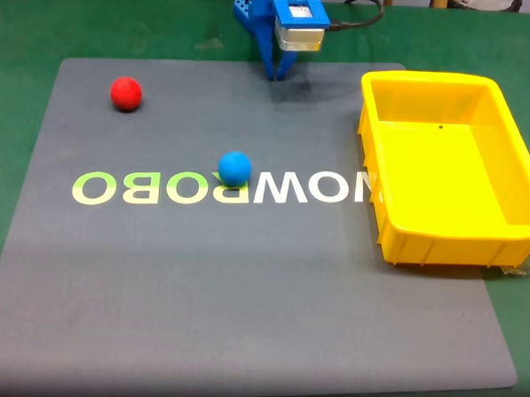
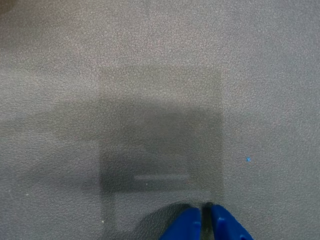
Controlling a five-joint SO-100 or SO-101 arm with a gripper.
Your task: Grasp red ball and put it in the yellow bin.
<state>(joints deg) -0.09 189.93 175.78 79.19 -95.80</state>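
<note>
With the gripper (image 1: 279, 73) seen closed and empty at the mat's (image 1: 243, 277) far edge, the red ball (image 1: 126, 93), lying well left in the fixed view, could be confused with the nearer blue ball (image 1: 235, 168), leaving the yellow bin (image 1: 517, 141) wrongly filled.

Primary colours on a grey mat

The red ball (image 1: 126, 93) is matte bright red, the blue ball (image 1: 235, 168) sky blue, the yellow bin (image 1: 520, 155) plain bright yellow; the mat (image 1: 242, 304) is dark grey with a fine leathery grain and pale yellow-to-white mirrored lettering (image 1: 225, 189); the counter (image 1: 25, 26) is green, the claw (image 2: 206, 222) deep blue under a silver-and-white block (image 1: 301, 26)
</note>
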